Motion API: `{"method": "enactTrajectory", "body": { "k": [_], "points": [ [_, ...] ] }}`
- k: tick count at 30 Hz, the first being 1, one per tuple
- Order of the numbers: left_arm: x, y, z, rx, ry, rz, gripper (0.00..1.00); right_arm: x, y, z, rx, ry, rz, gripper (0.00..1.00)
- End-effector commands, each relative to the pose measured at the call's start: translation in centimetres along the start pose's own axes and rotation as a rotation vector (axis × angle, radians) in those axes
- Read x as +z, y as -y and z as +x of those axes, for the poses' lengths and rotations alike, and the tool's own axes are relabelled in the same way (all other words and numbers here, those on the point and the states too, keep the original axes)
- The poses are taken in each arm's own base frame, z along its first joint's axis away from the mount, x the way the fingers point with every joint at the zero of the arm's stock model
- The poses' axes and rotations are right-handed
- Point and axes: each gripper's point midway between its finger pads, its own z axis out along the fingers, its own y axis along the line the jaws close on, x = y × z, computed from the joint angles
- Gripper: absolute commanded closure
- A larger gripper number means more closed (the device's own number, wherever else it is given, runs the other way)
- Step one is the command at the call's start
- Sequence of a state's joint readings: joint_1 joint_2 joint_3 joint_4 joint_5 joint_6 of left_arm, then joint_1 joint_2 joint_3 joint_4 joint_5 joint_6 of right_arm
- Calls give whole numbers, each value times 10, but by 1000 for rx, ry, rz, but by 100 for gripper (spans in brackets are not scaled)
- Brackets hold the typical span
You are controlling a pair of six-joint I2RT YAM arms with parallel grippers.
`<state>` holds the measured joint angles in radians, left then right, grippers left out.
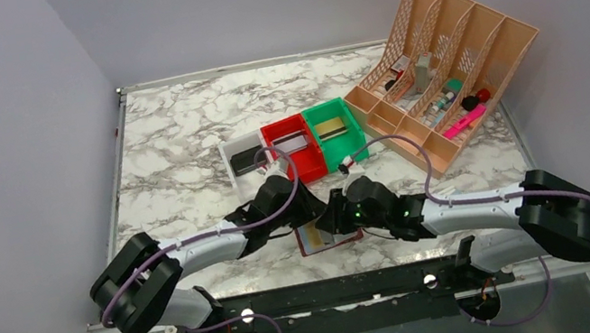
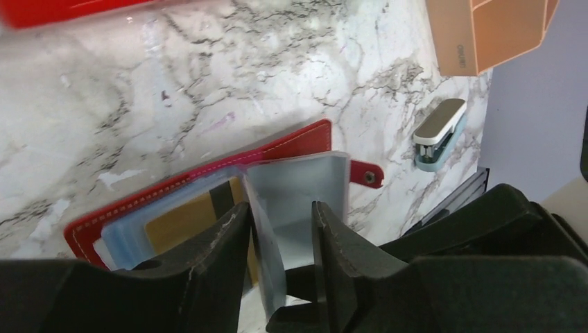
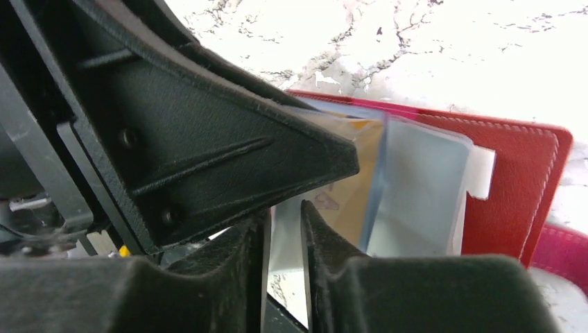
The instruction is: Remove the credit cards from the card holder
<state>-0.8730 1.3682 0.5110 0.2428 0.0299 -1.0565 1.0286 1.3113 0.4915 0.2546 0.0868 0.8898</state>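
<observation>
The card holder lies open on the marble table. It is on the near side of the red bin, closer to the arms. Its dark red cover lies flat. Its pale blue pockets stand up like the pages of a book.

The left claw is right at the card holder, low over it. Its two fingers are apart, with one blue pocket page in the gap. The page leans by one finger and does not reach the other. So this claw is open and is not pinching.

The right claw is at the card holder too, just beside the left claw. Its fingers are only a little apart, and a thin pale sheet is in the gap. I cannot tell if they pinch it.

A gold card sits in a pocket of the card holder.

A silver card lies in the red bin. The white bin touches the red bin on the left arm's side and holds a black card. The green bin touches it on the other side and holds a yellow card. A small stapler lies on the table near the peach file organizer's corner.
</observation>
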Motion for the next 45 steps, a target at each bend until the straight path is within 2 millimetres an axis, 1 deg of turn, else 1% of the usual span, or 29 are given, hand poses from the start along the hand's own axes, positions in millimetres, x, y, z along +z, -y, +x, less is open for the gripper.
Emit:
{"method": "enactTrajectory", "body": {
  "k": [1, 2, 3, 6, 8, 12, 15, 18, 20, 22, 24, 26, 28, 30, 31, 33, 37, 39, 41, 43, 45],
  "points": [
    [6, 23, 4, 46, -50, 59, 57, -12, -9, -12, -26, 27, -6, 67],
    [7, 25, 6, 49, -60, 63, 56, -15, -5, -14, -27, 34, 14, 62],
    [8, 26, 8, 56, -69, 67, 55, -18, -1, -15, -30, 40, 32, 59],
    [12, 31, 14, 82, -87, 74, 52, -32, 11, -21, -34, 72, 91, 55],
    [13, 35, 18, 95, -97, 78, 51, -44, 16, -27, -35, 100, 120, 55],
    [19, 46, 29, 133, -128, 97, 49, -69, 42, -33, 1, 145, 249, 55],
    [25, 55, 40, 161, -157, 111, 47, -87, 55, -38, 37, 187, 301, 55],
    [32, 58, 53, 199, -191, 105, 45, -97, 56, -41, 54, 219, 277, 55],
    [32, 58, 54, 214, -189, 90, 45, -99, 53, -39, 60, 227, 235, 58],
    [29, 56, 49, 223, -168, 70, 44, -99, 46, -38, 67, 227, 178, 65],
    [25, 51, 41, 242, -138, 27, 42, -96, 33, -35, 51, 214, 94, 72],
    [20, 41, 34, 262, -109, -37, 39, -92, 16, -33, 32, 207, -3, 77],
    [14, 31, 24, 279, -71, -108, 37, -87, 6, -30, 20, 182, -52, 80],
    [6, 21, 12, 289, -22, -171, 34, -81, 1, -26, 17, 146, -55, 82],
    [2, 18, 8, 292, -3, -193, 32, -77, 2, -24, 14, 132, -41, 83],
    [-6, 16, 1, 291, 31, -209, 29, -68, 2, -23, -4, 117, -29, 83],
    [-16, 13, -3, 285, 55, -205, 25, -50, 1, -19, -42, 56, 27, 83],
    [-19, 10, -3, 276, 59, -212, 25, -36, 17, -12, -51, 38, 97, 83],
    [-21, 8, -2, 270, 57, -211, 25, -28, 41, -5, -50, 20, 212, 84],
    [-22, 7, 0, 270, 53, -205, 25, -27, 73, 5, -39, 10, 354, 84],
    [-22, 8, 3, 276, 42, -181, 25, -27, 100, 16, -27, 3, 450, 84]
  ]
}}
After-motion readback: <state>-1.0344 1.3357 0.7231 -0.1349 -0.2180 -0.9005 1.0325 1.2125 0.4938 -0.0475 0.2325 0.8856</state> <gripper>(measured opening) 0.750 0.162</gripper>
